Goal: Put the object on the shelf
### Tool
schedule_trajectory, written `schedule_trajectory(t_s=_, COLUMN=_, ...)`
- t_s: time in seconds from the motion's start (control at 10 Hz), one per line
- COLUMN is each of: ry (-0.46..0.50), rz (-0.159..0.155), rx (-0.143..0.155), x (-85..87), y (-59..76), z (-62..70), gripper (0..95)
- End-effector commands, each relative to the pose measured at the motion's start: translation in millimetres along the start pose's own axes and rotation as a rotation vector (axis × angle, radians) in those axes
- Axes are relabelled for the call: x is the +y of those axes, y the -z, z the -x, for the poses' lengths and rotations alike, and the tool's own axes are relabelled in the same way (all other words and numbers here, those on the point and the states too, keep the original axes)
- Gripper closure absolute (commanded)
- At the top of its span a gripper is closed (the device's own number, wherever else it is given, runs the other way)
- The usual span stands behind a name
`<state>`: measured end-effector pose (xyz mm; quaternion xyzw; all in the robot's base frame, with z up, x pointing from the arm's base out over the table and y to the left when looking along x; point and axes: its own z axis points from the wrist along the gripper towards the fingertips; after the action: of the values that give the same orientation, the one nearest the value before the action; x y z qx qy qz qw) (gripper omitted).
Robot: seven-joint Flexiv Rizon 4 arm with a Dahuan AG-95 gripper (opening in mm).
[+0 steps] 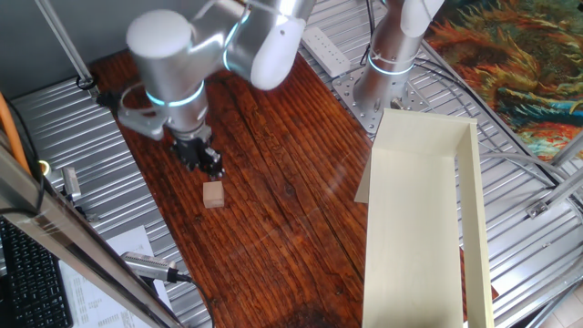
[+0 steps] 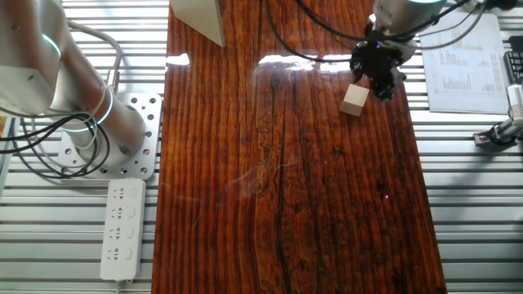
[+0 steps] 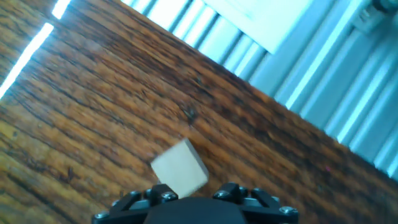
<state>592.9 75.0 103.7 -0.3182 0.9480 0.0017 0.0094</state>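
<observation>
The object, a small pale tan wooden cube, lies on the dark wooden tabletop, apart from everything else. My gripper hangs just above and behind it with the fingers slightly apart, holding nothing. In the other fixed view the gripper is up and right of the cube. In the hand view the cube lies just ahead of the gripper body, a little left of centre; the fingertips show at the bottom edge. The shelf, a long cream open box, lies at the right; its corner shows at the top.
The arm's base stands on a metal plate behind the shelf. A white power strip lies by the base. A printed sheet, a keyboard and a metal tool lie on the ribbed metal beside the wood.
</observation>
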Motion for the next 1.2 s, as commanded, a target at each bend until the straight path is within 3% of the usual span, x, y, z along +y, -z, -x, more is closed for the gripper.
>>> schedule_trajectory(t_s=0.1, ry=-0.001, rz=-0.004, rx=0.003, x=4.5, y=-14.2, z=0.3, gripper=19.0)
schedule_trajectory(t_s=0.4, ry=-0.004, rz=-0.001, rx=-0.010, x=7.0, y=-30.6, z=-2.2, gripper=19.0)
schedule_trajectory(t_s=0.7, ry=0.018, rz=-0.005, rx=-0.001, x=10.0, y=-31.2, z=-1.3, gripper=19.0)
schedule_trajectory(t_s=1.0, ry=0.096, rz=0.003, rx=-0.007, x=12.6, y=-44.0, z=-4.9, gripper=19.0)
schedule_trajectory(t_s=1.2, ry=0.132, rz=-0.003, rx=0.006, x=13.0, y=-45.6, z=-5.4, gripper=19.0)
